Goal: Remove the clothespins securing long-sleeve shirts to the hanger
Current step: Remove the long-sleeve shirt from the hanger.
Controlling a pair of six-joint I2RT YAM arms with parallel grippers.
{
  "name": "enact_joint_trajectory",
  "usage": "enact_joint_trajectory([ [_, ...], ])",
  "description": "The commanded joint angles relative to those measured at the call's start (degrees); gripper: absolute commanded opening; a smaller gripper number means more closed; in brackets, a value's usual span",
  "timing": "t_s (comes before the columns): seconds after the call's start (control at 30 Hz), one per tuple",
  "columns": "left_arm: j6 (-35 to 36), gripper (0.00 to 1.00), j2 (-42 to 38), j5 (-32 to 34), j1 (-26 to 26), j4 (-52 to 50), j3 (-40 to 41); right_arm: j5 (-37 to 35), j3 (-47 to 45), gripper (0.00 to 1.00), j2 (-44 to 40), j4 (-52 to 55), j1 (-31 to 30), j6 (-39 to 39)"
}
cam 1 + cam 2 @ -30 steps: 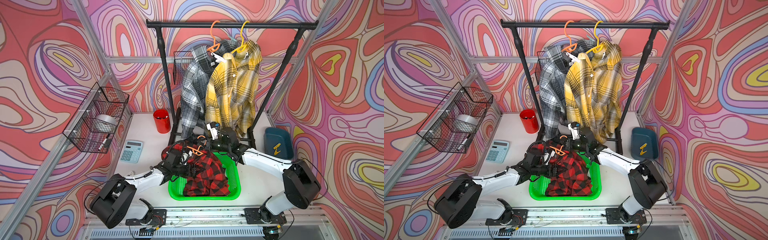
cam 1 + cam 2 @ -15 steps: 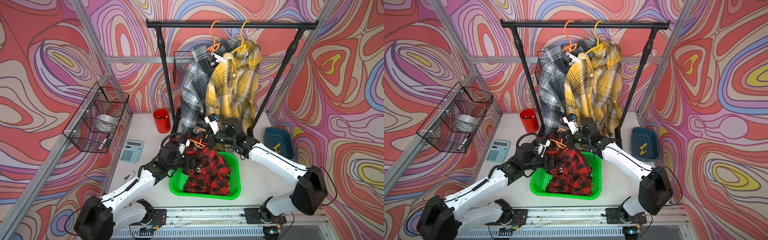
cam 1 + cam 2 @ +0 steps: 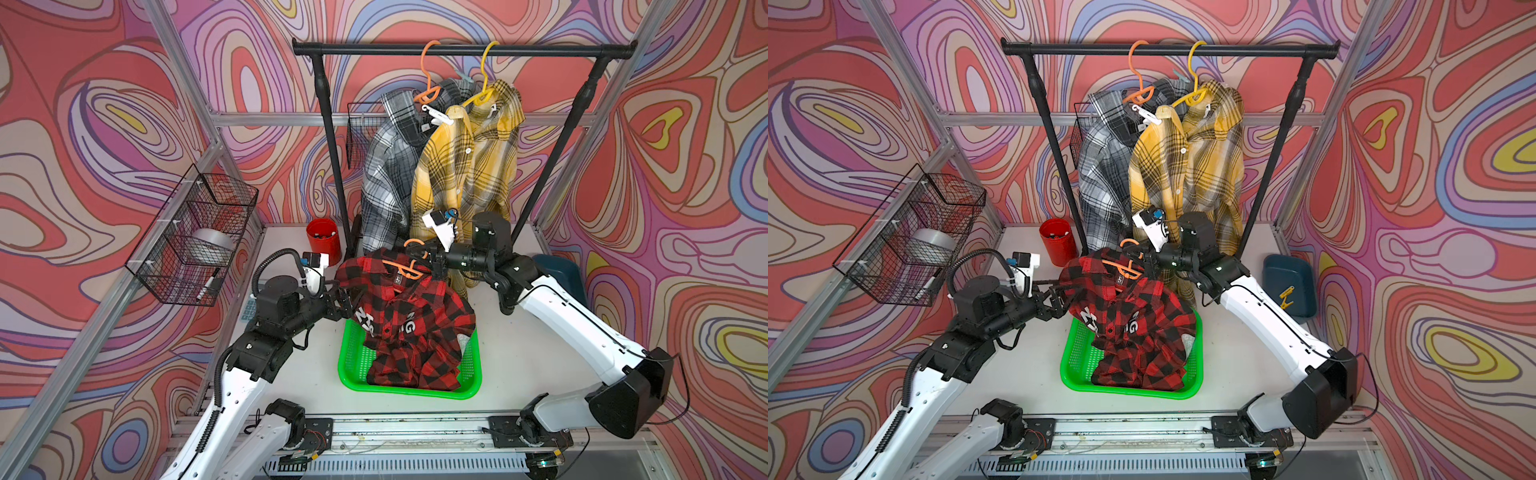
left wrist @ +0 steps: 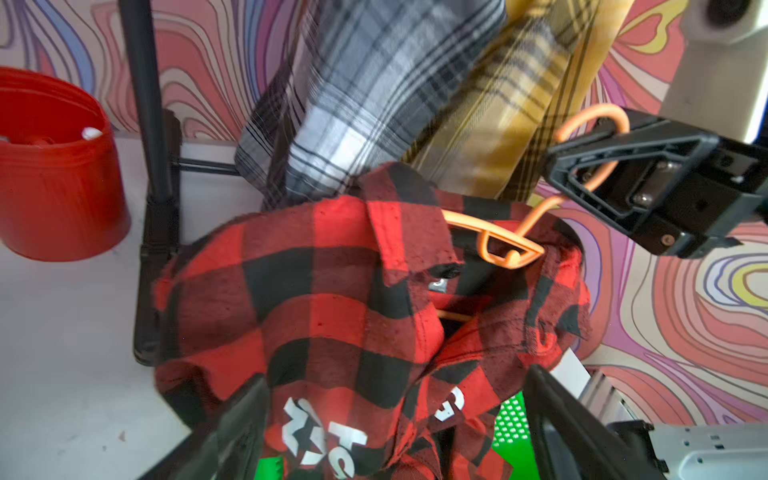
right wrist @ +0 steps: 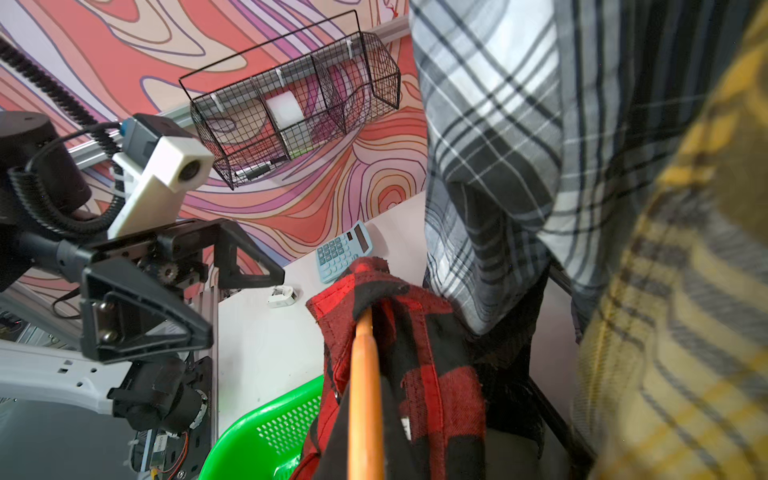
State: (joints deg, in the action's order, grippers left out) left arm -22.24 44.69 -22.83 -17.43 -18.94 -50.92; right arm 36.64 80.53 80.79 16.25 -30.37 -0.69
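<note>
The right gripper (image 3: 419,252) was clamped shut on the hook of the orange hanger (image 5: 365,395), holding the red shirt (image 3: 411,324) up over the green basket (image 3: 348,365). The collar and shoulders hung from the hanger, and the lower half lay bunched in the basket. The left gripper (image 5: 247,305) stood wide with nothing between its fingers. It was level with the red shirt's shoulder, just beside it, and in the right wrist view clear of the cloth. Behind them the grey shirt (image 3: 386,174) and the yellow shirt (image 3: 465,166) hung side by side, touching, from the black rail (image 3: 457,50). A white clothespin (image 3: 436,115) was clipped at the grey shirt's collar, close under its hanger's neck. A yellow clothespin (image 3: 1286,297) lay in the blue tray (image 3: 1287,270) on the table, on the far side of the right arm and well apart from the shirts.
</note>
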Motion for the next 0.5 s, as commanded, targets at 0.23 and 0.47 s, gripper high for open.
enact_joint_trajectory([
  [0.23, 3.9, 0.90, 1.5, -0.8, 7.5, -4.0, -1.3, 3.9, 9.2, 0.00, -3.5, 5.0, 0.6, 2.9],
  [0.47, 4.8, 0.90, 2.5, -1.7, 10.3, -3.9, -0.2, 5.4, 11.0, 0.00, -4.2, 6.7, 1.0, 3.6],
])
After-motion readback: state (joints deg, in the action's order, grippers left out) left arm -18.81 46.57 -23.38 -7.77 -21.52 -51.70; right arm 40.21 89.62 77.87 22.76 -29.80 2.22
